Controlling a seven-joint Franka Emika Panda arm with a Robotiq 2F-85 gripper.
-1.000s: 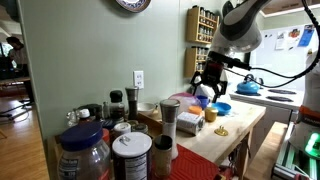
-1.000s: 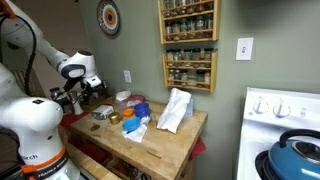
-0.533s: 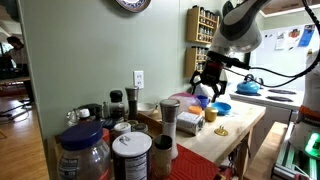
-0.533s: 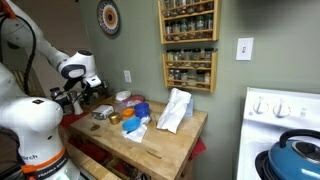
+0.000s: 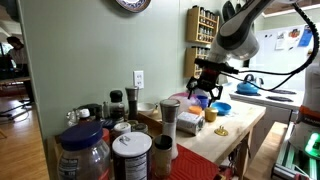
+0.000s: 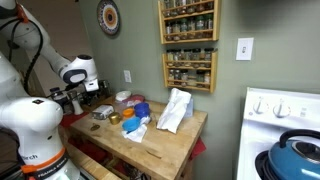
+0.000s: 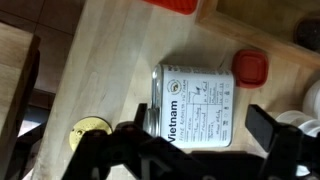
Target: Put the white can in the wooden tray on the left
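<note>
Green walls and a butcher-block table [image 6: 168, 146] fill both exterior views. In an exterior view, a big blue-lidded jar and a white-lidded can [image 5: 131, 155] crowd the near left, then comes a steel tumbler [image 5: 169, 113]. Further right my gripper [image 5: 205, 90] hangs above the table, clear of everything, with a blue bowl [image 5: 222, 108] just beyond it.

In the wrist view, a light wooden slab [image 7: 14, 85] with a dark edge lies at the far left; I cannot tell whether it is the wooden tray. Next comes a small round yellow piece [image 7: 89, 128] on the bare wood. The claw [image 7: 198, 125] is spread wide. Its dark fingers [image 7: 268, 124] stand either side of a printed tin [image 7: 195, 105] marked "Vietnam", which lies flat below them. They grip nothing, and I see no contact with the tin. A red lid [image 7: 250, 67] sits just beside the tin's upper right corner. At the right edge a pale rounded shape [image 7: 312, 105] pokes in.

The white can is the printed tin in the wrist view.
</note>
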